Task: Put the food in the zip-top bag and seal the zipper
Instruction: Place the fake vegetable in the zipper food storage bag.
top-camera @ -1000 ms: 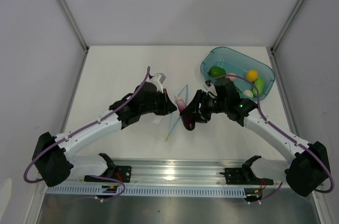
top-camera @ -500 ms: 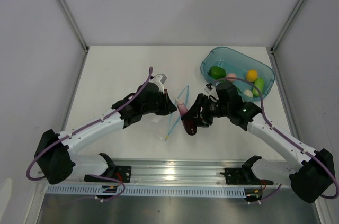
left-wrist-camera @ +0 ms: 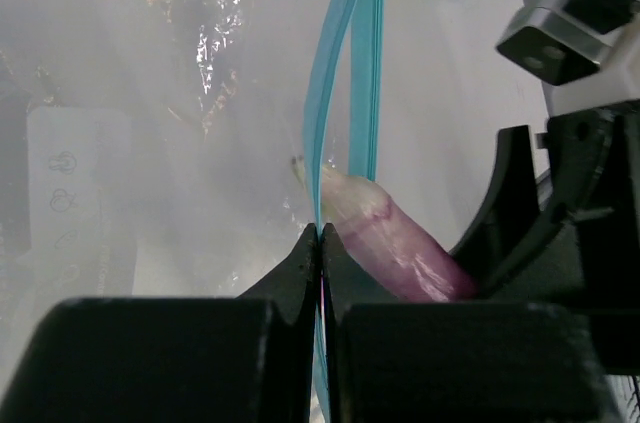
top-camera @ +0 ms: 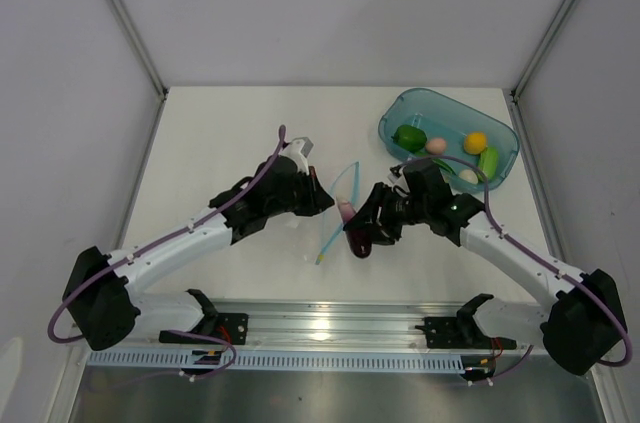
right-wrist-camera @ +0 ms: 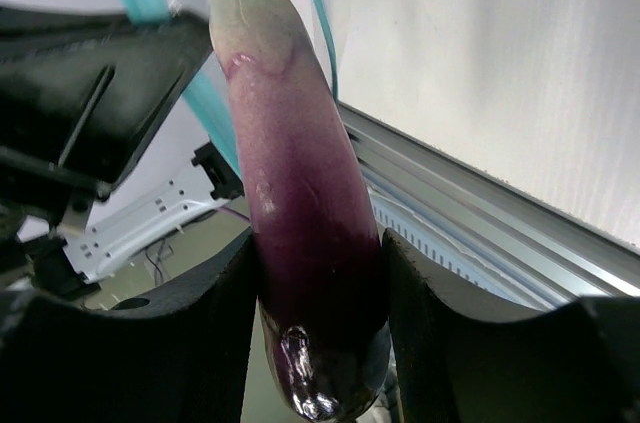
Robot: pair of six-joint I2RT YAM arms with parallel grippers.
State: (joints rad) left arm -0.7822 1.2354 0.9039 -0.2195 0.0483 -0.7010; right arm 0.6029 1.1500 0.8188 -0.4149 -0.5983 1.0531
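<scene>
The clear zip-top bag (left-wrist-camera: 150,133) hangs upright between the arms, its light-blue zipper (top-camera: 338,205) running down the middle. My left gripper (top-camera: 320,199) is shut on one zipper strip (left-wrist-camera: 345,63); the pinch shows in the left wrist view (left-wrist-camera: 321,243). My right gripper (top-camera: 366,230) is shut on the purple eggplant (right-wrist-camera: 290,193), grip low on its dark end (right-wrist-camera: 320,313). The eggplant's (left-wrist-camera: 395,243) pale tip is at the bag's mouth by the strips. Green pepper (top-camera: 408,136), pink egg (top-camera: 436,145), orange fruit (top-camera: 476,142) and long green vegetable (top-camera: 489,161) lie in the tub.
The teal tub (top-camera: 500,133) stands at the back right, behind my right arm, and also holds a white piece (top-camera: 468,175). Grey walls close in the table on three sides. A metal rail (top-camera: 330,328) runs along the near edge.
My right gripper has shifted slightly with the eggplant, keeping its tip at the bag's mouth. The right arm now hides less of the pink egg from above. The left gripper still holds the zipper.
</scene>
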